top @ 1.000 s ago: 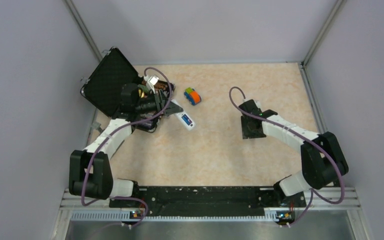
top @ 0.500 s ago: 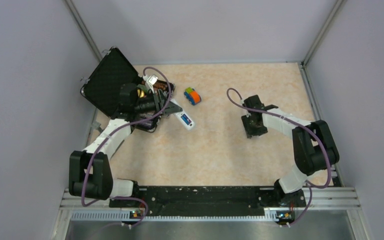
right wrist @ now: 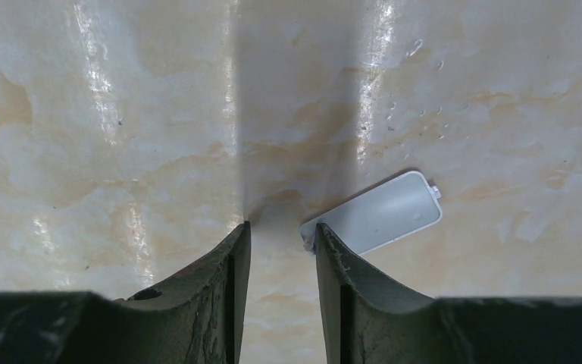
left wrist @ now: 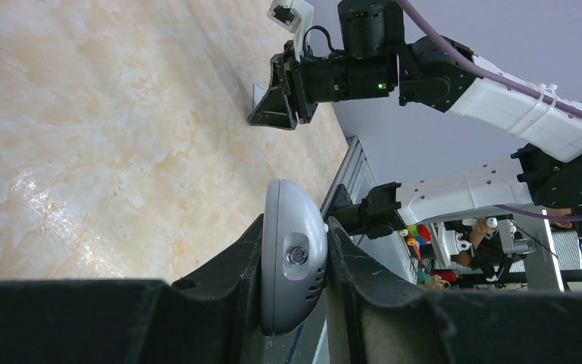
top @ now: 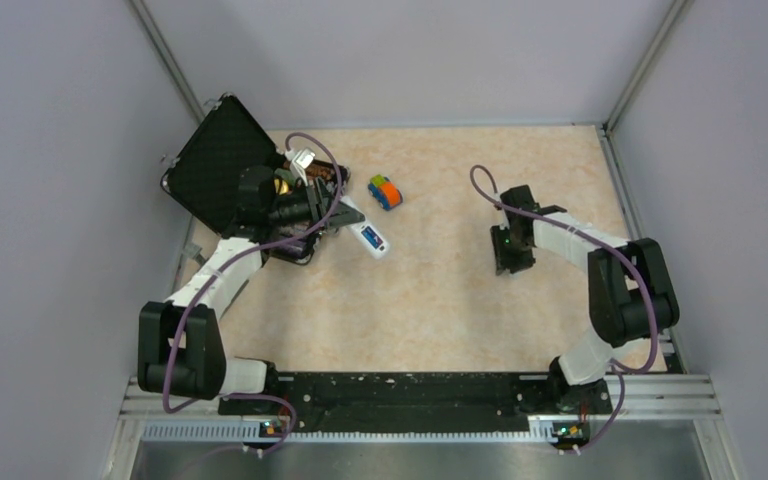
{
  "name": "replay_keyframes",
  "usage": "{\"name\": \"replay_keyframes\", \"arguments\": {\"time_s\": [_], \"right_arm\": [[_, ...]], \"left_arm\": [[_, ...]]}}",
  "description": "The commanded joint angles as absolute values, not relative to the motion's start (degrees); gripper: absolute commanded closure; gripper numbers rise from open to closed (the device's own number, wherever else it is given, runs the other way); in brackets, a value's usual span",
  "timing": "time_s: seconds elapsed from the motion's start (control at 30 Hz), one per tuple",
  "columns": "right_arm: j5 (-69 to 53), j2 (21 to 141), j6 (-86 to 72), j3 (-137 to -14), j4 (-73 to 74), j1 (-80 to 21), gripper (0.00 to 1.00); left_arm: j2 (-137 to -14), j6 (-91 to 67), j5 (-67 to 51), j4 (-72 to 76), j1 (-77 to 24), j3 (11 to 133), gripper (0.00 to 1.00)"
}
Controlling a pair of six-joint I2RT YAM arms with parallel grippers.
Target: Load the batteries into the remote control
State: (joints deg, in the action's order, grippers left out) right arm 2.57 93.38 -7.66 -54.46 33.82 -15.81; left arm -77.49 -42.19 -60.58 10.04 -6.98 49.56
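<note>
The remote control (top: 370, 238) is a slim white handset with a small blue patch on its upper face, and it is held well above the table. My left gripper (top: 345, 220) is shut on it. In the left wrist view its rounded grey end (left wrist: 294, 262) is clamped between both jaws. I cannot make out the batteries as separate things. My right gripper (top: 508, 264) points down at the table, its jaws a little apart over bare table (right wrist: 280, 227). A flat grey-white cover plate (right wrist: 379, 216) lies beside it, its corner at the right fingertip (right wrist: 326, 239).
An open black case (top: 218, 165) stands at the far left behind the left arm. An orange-blue-green toy car (top: 385, 191) sits near the back middle. Side walls close the table on both sides, and a metal rail (top: 410, 430) runs along the near edge.
The right wrist has shifted slightly right and its jaws have narrowed. The left arm and the remote have not moved.
</note>
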Motion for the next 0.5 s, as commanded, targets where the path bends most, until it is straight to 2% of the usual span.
{"name": "replay_keyframes", "arguments": {"time_s": [0.0,0.17,0.47], "right_arm": [[-5.4,93.6,-14.5,-56.6,32.8,-13.8,0.64],[-1.7,93.4,-13.0,-57.0,34.0,-13.7,0.59],[-0.2,92.1,-5.4,-57.0,37.2,-13.5,0.59]], "left_arm": [[-76.5,-43.0,-61.5,14.1,-6.7,50.1,1.00],[-76.5,-43.1,-61.4,14.2,-6.7,50.0,1.00],[-77.3,-43.2,-61.4,14.4,-6.7,50.4,1.00]]}}
